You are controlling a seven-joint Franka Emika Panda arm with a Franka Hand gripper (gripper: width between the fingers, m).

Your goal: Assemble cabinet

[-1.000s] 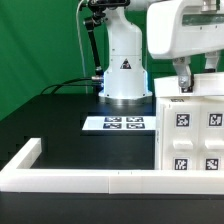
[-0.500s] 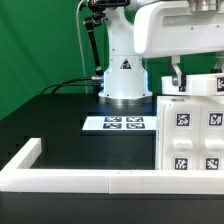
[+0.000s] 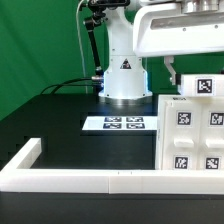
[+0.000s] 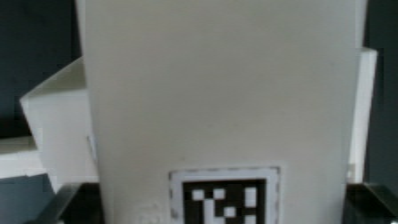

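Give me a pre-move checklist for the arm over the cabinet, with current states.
1. Tagged white piece off the cabinet body: not ok, it sits on the body's top, under the arm.
2. Hand grip on that piece: ok, the fingers are closed on it.
3. Piece level: ok, it looks level in the exterior view.
4. Wrist view usable: not ok, a white panel fills it.
5. Marker board unobstructed: ok, tags visible.
6. Border rail undisturbed: ok.
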